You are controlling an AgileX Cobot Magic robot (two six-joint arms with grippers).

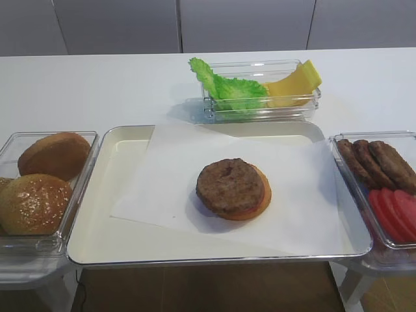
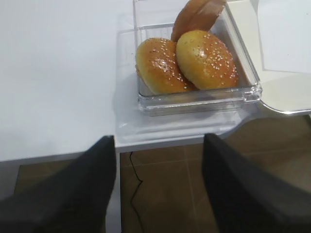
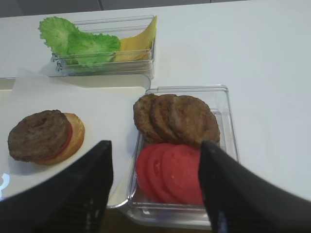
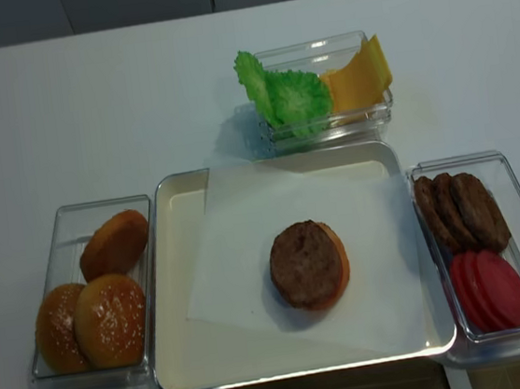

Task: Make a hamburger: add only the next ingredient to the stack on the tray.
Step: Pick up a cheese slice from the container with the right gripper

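The stack is a brown patty on a flat orange-tan bun half, lying on the white paper in the cream tray. In the right wrist view a thin red edge shows under the patty. The cheese leans in the clear bin behind the tray, next to the lettuce; it also shows in the right wrist view as a yellow slice. My right gripper hangs open in front of the tomato and patty bin, holding nothing. My left gripper is open and empty, off the table's front edge near the bun bin. Neither gripper shows in the exterior views.
A clear bin of domed buns stands left of the tray. On the right, another bin holds spare patties and red tomato slices. A ruffled lettuce leaf shares the back bin with the cheese.
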